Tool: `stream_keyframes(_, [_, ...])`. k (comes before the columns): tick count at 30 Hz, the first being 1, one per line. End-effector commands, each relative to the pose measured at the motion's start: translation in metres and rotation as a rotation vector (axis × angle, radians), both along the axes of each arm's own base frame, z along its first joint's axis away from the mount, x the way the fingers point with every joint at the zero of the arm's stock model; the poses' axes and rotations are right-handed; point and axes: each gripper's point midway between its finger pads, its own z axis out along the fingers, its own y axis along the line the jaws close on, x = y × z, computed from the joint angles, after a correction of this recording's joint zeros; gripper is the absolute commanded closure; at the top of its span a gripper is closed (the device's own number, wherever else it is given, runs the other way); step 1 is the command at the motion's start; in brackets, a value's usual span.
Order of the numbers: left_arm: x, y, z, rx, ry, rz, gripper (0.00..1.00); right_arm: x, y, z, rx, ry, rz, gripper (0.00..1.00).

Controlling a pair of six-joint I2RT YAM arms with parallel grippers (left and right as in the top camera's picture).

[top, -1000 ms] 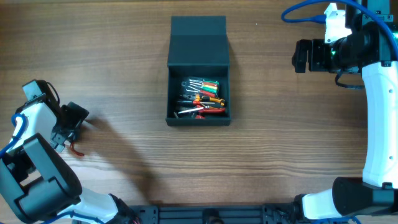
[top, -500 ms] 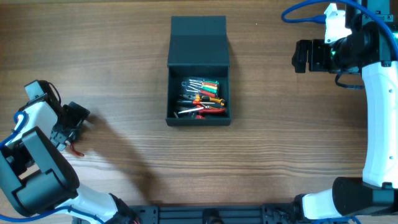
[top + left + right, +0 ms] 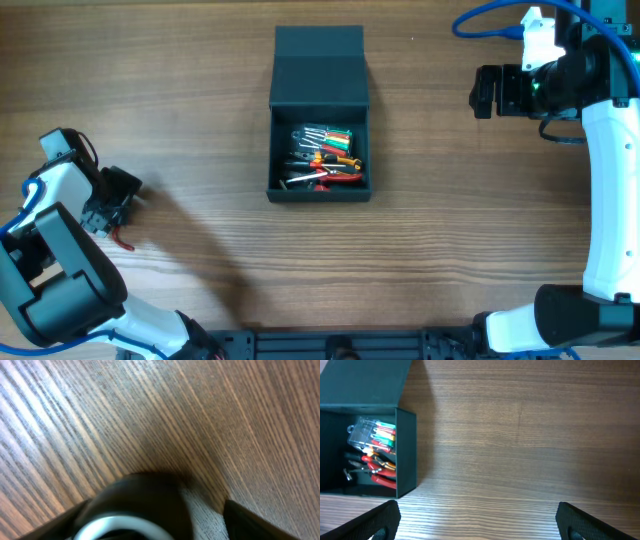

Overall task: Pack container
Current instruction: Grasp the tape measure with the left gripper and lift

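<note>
The dark teal-black container point(image 3: 319, 195) stands in the middle of the table, its hinged lid point(image 3: 320, 65) lying open toward the far side. Several hand tools point(image 3: 322, 158) with red, orange and green handles lie inside. The container's wall also shows in the right wrist view point(image 3: 406, 450). My right gripper point(image 3: 484, 90) is open and empty over bare wood right of the container point(image 3: 477, 527). My left gripper point(image 3: 120, 188) is low at the far left, jaws apart. A blurred dark round object with a white ring point(image 3: 135, 515) lies between its fingers point(image 3: 250, 520).
A small red piece point(image 3: 121, 241) shows on the table just in front of the left gripper. The wooden table point(image 3: 450, 230) stretches between the container and both arms. The right arm's white body point(image 3: 610, 180) stands along the right edge.
The left gripper has shifted very slightly at the far left. The container, its tools and the right arm have not moved.
</note>
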Motion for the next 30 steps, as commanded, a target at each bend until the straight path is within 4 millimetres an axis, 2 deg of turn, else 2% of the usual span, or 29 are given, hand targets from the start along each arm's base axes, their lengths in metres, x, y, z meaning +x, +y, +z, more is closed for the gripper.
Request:
stream_keyframes(1, [-0.012,-0.004,-0.015,-0.031,0.057,0.006,0.27,0.000,0.000,-0.006,0.003,0.021,0.007,0.00])
stream_keyframes(19, [-0.010,-0.008,-0.015,-0.054,0.043,0.003,0.43,-0.001,0.000,-0.006,0.003,0.024,0.007,0.00])
stream_keyframes(30, [-0.003,-0.016,-0.015,-0.098,0.007,-0.003,0.62,-0.001,0.000,-0.006,0.002,0.025,0.007,0.00])
